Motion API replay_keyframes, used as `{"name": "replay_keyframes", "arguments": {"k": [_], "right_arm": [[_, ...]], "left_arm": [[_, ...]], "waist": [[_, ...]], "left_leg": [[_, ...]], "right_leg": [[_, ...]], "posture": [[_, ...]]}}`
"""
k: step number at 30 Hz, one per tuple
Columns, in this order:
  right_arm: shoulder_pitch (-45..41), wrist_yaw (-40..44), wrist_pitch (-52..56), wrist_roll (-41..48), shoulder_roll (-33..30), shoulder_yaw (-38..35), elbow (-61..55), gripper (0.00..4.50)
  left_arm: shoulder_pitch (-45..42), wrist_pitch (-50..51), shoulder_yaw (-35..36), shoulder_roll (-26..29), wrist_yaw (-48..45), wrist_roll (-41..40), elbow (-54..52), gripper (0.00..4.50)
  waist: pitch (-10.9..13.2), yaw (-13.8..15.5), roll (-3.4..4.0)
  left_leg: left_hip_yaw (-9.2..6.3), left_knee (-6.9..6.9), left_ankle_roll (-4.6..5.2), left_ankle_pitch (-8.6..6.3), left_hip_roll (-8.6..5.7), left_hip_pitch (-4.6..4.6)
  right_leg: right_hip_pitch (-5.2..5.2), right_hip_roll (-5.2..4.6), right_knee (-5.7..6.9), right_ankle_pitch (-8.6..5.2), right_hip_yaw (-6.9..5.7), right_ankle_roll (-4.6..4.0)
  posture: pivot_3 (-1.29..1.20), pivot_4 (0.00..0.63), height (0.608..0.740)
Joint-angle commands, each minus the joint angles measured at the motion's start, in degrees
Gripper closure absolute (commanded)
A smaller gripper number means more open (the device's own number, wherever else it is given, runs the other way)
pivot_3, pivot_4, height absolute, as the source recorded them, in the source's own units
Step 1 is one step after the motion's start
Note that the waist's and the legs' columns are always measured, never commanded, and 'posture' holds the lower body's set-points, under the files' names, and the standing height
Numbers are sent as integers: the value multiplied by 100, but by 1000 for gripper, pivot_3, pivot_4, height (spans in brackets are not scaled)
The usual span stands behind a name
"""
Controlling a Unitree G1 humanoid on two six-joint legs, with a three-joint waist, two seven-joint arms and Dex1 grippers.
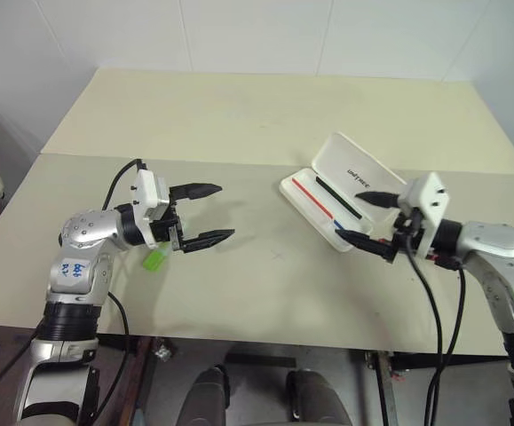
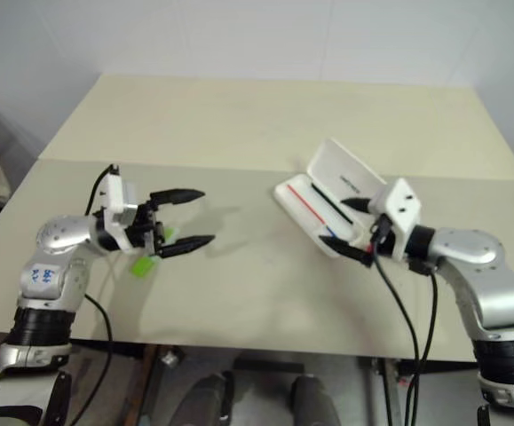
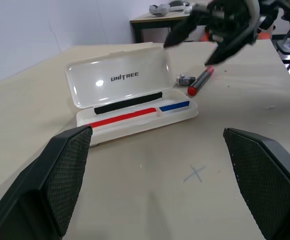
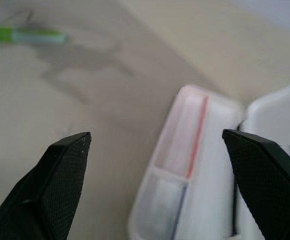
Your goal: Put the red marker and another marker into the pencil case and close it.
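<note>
Both markers lie on the worktop (image 1: 265, 284); case (image 3: 134, 100) open. Right gripper (image 1: 374, 222) and left gripper (image 1: 201, 214), jaws apart, empty: move right over red marker (image 3: 200, 83), centred, then lower and close.

The word "UNITREE" is printed in black on the inner side of the open lid of the pencil case (image 3: 119, 82).
</note>
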Motion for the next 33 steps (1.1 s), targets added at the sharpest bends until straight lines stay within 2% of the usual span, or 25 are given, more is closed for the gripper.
{"name": "replay_keyframes", "arguments": {"k": [1, 4, 9, 16, 32, 33], "right_arm": [[-373, -42, 571, -157, -251, 223, -122, 1340], [-722, -73, 1031, -273, -287, 492, -161, 2377], [-1231, -152, 1745, -505, -344, 938, -275, 2377], [-1316, -74, 2285, -698, -442, 1380, -288, 2377], [-1383, 30, 1758, -1322, -62, 1900, 658, 2377], [-1409, 67, 1698, -1354, -52, 1927, 723, 2553]], "left_arm": [[9, 246, 318, 173, -46, -429, -410, 0], [12, 345, 360, 328, -144, -471, -414, 0], [27, 407, 400, 476, -211, -501, -475, 0], [99, 610, 456, 582, -248, -620, -858, 0], [111, 998, 360, 825, -445, -821, -1296, 0], [84, 1020, 350, 815, -434, -829, -1331, 0]], "waist": [[1, 25, -1], [0, 34, -1], [1, 20, -1], [1, 23, -1], [1, 11, -2], [1, 11, -2]], "left_leg": [[4, 2, 1, 0, 1, -6], [4, 10, 1, 0, 1, -31], [21, 9, 0, 0, 3, -40], [20, 21, 2, -1, 1, -76], [21, 25, 4, -1, 1, -74], [21, 26, 4, -1, 1, -74]], "right_leg": [[-10, 0, 1, 0, 2, 0], [-36, 0, 10, 0, 3, 0], [-65, 0, 28, 1, 14, -1], [-90, 0, 26, 2, 12, 1], [-92, 1, 36, 2, 13, 1], [-92, 1, 38, 2, 13, 1]], "posture": [[0, 150, 740], [0, 150, 740], [0, 150, 740], [0, 150, 740], [0, 150, 740], [0, 150, 740]]}}
